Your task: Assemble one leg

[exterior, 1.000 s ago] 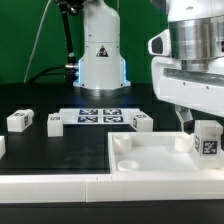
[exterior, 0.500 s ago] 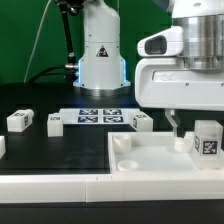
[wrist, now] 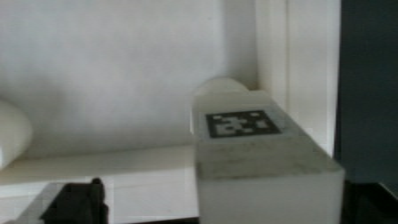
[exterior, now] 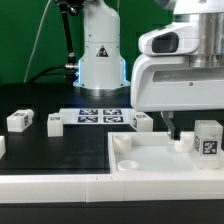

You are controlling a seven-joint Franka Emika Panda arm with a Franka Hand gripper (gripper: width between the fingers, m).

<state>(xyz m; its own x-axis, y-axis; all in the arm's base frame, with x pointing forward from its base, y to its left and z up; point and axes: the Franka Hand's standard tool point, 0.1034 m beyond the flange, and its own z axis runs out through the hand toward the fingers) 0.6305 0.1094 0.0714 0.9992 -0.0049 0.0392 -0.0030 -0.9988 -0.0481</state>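
A leg [exterior: 208,138], a small white block with a tag, stands upright on the large flat white square piece [exterior: 150,165] at its near right corner. My gripper [exterior: 190,128] hangs low over it, and one dark finger [exterior: 170,126] shows just to the exterior view's left of the leg. In the wrist view the leg [wrist: 258,150] stands between the two fingers [wrist: 75,202] of the gripper [wrist: 222,205], with a clear gap on one side. The jaws are open and do not grip the leg.
Three more white tagged legs [exterior: 18,120], [exterior: 55,122], [exterior: 142,121] lie on the black table behind the square piece. The marker board [exterior: 97,116] lies in front of the robot base [exterior: 100,55]. A round socket [exterior: 127,164] sits at the piece's near left corner.
The gripper body has turned. The leg stays standing in the same place on the square piece.
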